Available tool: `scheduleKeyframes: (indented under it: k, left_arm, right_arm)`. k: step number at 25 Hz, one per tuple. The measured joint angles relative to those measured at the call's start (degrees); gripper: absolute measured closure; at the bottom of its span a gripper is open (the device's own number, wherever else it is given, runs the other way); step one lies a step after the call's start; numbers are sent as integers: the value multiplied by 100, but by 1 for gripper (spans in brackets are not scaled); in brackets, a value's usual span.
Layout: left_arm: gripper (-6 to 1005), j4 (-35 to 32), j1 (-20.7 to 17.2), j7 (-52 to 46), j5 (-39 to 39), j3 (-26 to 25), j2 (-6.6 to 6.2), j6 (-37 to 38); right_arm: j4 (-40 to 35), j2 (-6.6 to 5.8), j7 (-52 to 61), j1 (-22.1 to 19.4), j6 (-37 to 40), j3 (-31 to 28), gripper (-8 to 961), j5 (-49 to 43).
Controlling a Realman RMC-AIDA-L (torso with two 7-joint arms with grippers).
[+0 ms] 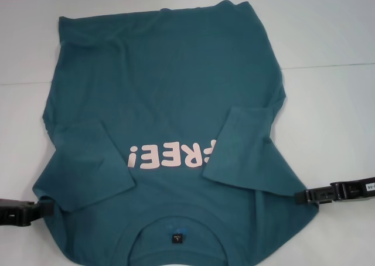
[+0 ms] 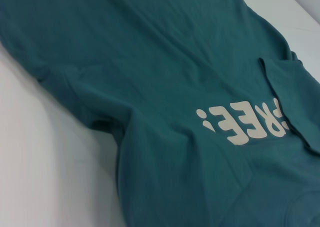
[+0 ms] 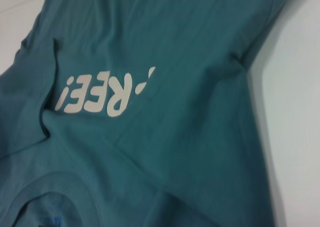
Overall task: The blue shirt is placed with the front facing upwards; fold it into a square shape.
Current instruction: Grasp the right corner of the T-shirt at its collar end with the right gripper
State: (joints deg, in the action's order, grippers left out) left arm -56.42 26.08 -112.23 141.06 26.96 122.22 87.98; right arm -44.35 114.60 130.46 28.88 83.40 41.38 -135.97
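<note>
White tabletop (image 1: 328, 37) holds the blue shirt (image 1: 170, 84), both sleeves folded in. Left gripper (image 1: 51, 207) and right gripper (image 1: 295, 197) touch its near-edge sides, maybe for folding; the left grips it, but I cannot tell the right's grip.

Matt, soft-looking cloth blue shirt (image 1: 176, 90) on smooth, perhaps laminate, white table (image 1: 340, 31).

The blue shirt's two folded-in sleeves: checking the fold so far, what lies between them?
In the head view, the pale pink FREE! lettering on the blue shirt lies between the sleeves; the right sleeve covers its first letter, while the left sleeve stays clear.
</note>
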Motion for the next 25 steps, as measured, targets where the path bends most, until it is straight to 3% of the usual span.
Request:
scheduleKeyframes:
  k: [25]
  left_arm:
    - [982,17,2,0,0,-10,-22,-71]
  right_arm:
    - [-39,26,160,179,63,21,38,-282]
